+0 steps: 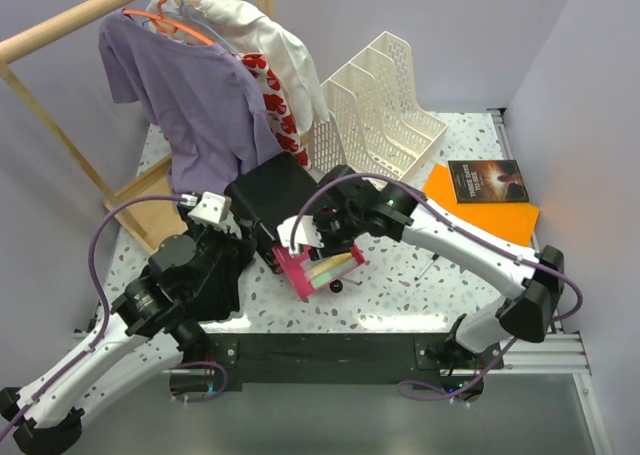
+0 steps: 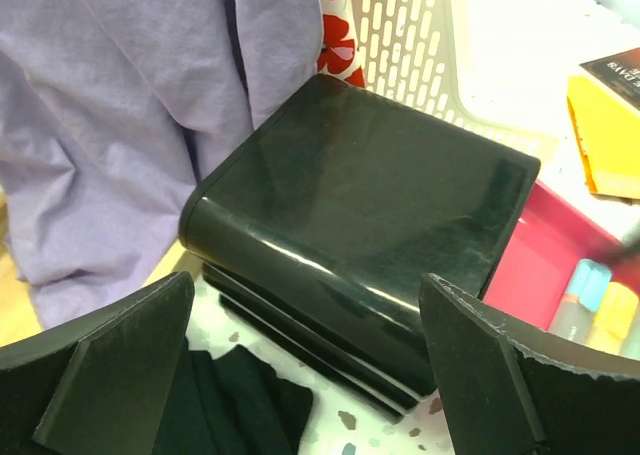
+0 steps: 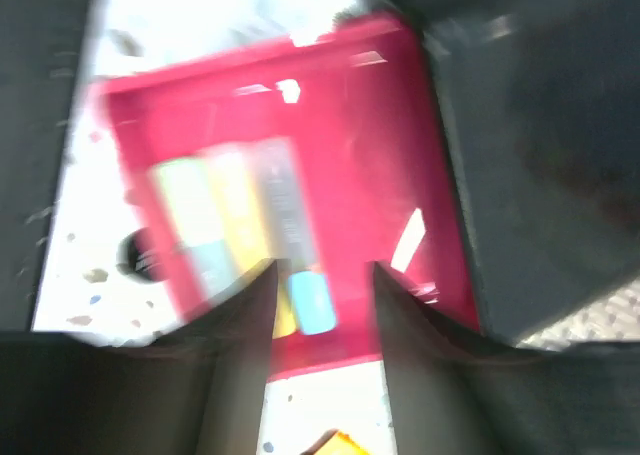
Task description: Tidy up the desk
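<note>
The desk (image 1: 420, 285) is white with dark speckles. On it, near the middle, a pink tray (image 1: 300, 277) holds several highlighters (image 1: 335, 267). My right gripper (image 1: 315, 253) hovers just above that tray (image 3: 370, 125), partly open and closing. A grey marker with a blue cap (image 3: 312, 303) lies in the tray below the gap between its fingers; this view is blurred. A glossy black box (image 1: 270, 195) stands left of the tray. My left gripper (image 2: 307, 300) is wide open right in front of the box (image 2: 370, 185), holding nothing.
A purple shirt (image 1: 200, 95) and other clothes hang from a wooden rack (image 1: 150, 190) at back left. A white file organizer (image 1: 385, 105) stands behind. At right lie an orange folder (image 1: 485, 215) and a dark book (image 1: 485, 180). Black cloth (image 2: 230, 405) lies under my left fingers.
</note>
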`<action>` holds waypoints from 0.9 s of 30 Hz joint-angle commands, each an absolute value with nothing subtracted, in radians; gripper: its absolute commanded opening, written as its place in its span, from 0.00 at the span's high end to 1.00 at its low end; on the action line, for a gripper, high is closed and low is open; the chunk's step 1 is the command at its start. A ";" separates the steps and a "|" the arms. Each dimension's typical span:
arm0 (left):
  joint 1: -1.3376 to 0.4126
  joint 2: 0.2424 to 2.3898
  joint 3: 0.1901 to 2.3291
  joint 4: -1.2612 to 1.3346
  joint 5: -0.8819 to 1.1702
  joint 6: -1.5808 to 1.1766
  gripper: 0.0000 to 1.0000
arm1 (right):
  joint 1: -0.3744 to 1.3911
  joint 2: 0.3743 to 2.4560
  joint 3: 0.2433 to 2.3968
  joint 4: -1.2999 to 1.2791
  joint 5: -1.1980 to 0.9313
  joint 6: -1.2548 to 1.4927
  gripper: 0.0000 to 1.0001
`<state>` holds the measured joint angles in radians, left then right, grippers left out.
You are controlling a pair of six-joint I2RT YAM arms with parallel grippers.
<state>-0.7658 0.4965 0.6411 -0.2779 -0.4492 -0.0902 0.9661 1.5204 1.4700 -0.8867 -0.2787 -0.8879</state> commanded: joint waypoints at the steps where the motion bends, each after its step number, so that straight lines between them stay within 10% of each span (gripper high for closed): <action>1: -0.761 0.532 0.650 -0.238 -0.417 -0.256 0.00 | 0.965 1.372 1.434 -1.063 -0.570 -1.094 0.74; 7: -0.761 0.661 0.721 -0.290 -0.394 -0.504 0.02 | 0.965 1.289 1.249 -1.189 -0.675 -1.255 0.99; 27: -0.756 0.885 0.784 -0.446 -0.526 -0.962 0.13 | 1.090 1.201 0.678 -0.267 -0.088 -0.943 1.00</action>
<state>-0.7654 0.8543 0.7685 -0.4278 -0.4744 -0.8410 1.0473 1.1885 0.7307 -0.5762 -0.3008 -1.0069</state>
